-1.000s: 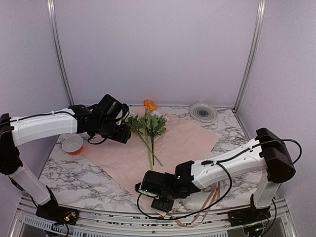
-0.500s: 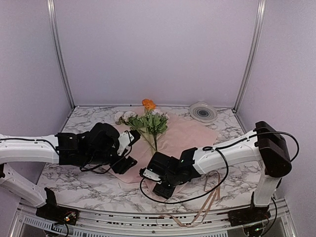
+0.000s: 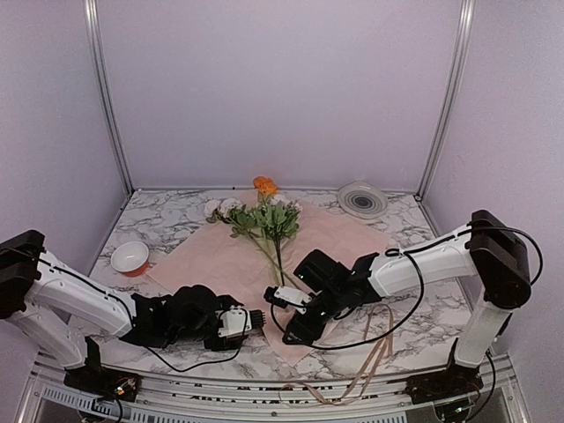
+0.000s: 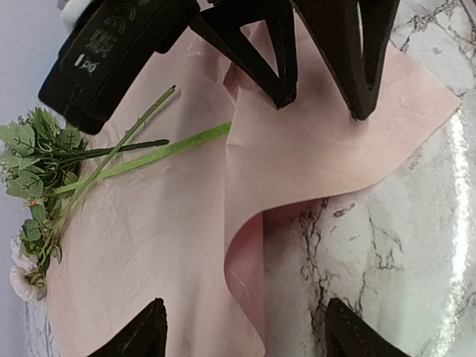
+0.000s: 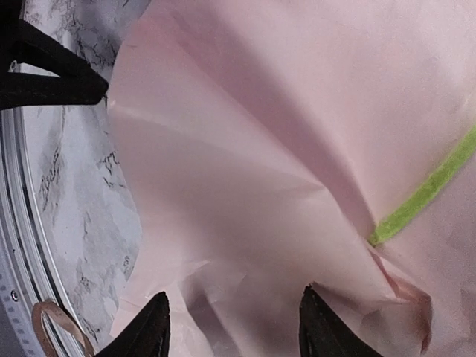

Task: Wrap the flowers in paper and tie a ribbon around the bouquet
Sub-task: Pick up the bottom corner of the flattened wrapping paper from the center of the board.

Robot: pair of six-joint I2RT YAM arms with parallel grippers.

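Currently paper (image 3: 216,260) lies spread on the marble table (image 3: 167,211), its near corner curled up. Flowers (image 3: 269,220) rest on it, heads toward the back wall. Left gripper (image 4: 245,303) sits low at the curled edge, jaws apart, holding nothing. Right gripper (image 5: 234,292) has jaws apart astride the rumpled sheet; possibly touching it, hard to tell. Ribbon (image 3: 374,352) loops near the front right edge

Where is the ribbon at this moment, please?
In the top view, the ribbon lies on the near right part of the table, between the paper's near corner and the right arm's base.
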